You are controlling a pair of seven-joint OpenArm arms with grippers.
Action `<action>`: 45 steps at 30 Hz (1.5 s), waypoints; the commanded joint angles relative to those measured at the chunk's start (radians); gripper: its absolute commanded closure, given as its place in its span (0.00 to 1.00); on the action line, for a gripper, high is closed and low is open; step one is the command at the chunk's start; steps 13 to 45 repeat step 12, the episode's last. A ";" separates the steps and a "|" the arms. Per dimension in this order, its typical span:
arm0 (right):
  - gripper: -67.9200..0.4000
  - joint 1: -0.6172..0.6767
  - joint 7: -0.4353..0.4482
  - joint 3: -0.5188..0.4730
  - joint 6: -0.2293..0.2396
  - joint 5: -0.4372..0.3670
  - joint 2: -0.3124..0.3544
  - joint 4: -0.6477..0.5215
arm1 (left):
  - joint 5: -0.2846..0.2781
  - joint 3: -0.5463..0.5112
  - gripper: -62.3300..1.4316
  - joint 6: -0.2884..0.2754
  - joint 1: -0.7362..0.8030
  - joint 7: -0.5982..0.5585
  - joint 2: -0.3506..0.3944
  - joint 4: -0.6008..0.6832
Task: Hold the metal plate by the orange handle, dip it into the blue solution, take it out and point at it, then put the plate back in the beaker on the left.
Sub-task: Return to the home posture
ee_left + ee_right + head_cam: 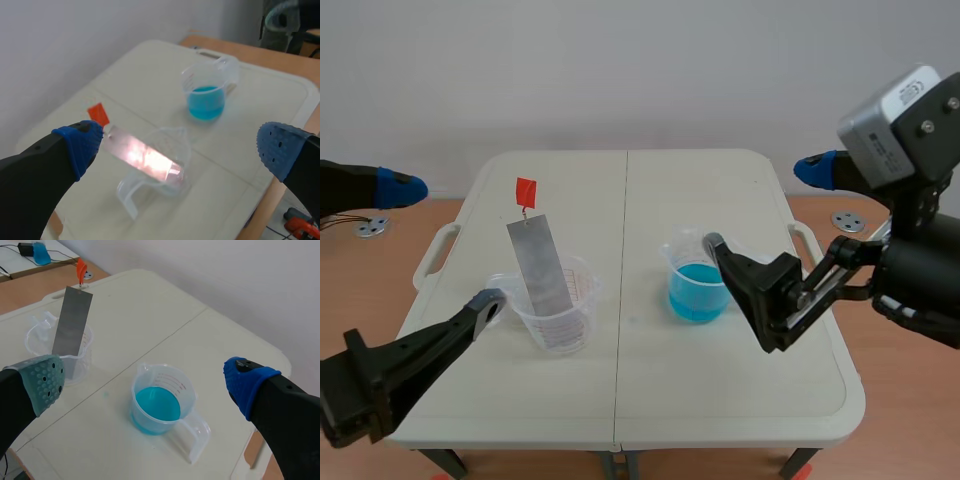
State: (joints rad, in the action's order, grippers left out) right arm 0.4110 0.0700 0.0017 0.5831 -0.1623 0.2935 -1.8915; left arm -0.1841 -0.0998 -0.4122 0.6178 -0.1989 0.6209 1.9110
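In the clear plastic beaker [558, 318] the grey metal plate [542, 265] stands ungrasped, the left gripper [180, 146] and right gripper [146, 380] both spread apart, every step remaining.

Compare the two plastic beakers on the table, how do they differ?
The left beaker holds no visible liquid; the right beaker holds blue solution. The metal plate leans in the left beaker; nothing stands in the right beaker. Both are clear, upright and handled.

Plate [540, 265]: grey metal, smooth, dull sheen. Handle [525, 189]: matt orange tag. Plate's beaker [565, 325], solution beaker [695, 290]: clear glossy plastic. Desk [720, 390]: matt cream plastic.
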 commanded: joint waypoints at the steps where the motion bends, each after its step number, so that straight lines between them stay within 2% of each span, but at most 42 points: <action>1: 0.02 0.008 0.017 -0.010 -0.006 -0.007 0.003 -0.012 | -0.014 -0.010 0.00 0.007 0.008 -0.014 -0.005 0.033; 4: 0.02 0.031 0.013 -0.029 -0.007 -0.006 0.003 -0.013 | -0.014 -0.010 0.00 0.028 0.008 -0.009 -0.005 0.056; 8: 0.02 0.039 0.006 -0.037 -0.007 -0.006 0.003 -0.013 | -0.014 -0.007 0.00 0.027 0.008 0.031 -0.006 0.060; 12: 0.02 0.038 0.002 -0.036 -0.007 -0.006 0.003 -0.013 | -0.014 -0.007 0.00 0.025 0.014 0.119 -0.005 0.060; 45: 0.02 0.038 0.002 -0.036 -0.007 -0.006 0.003 -0.013 | -0.014 -0.007 0.00 0.025 0.014 0.119 -0.005 0.060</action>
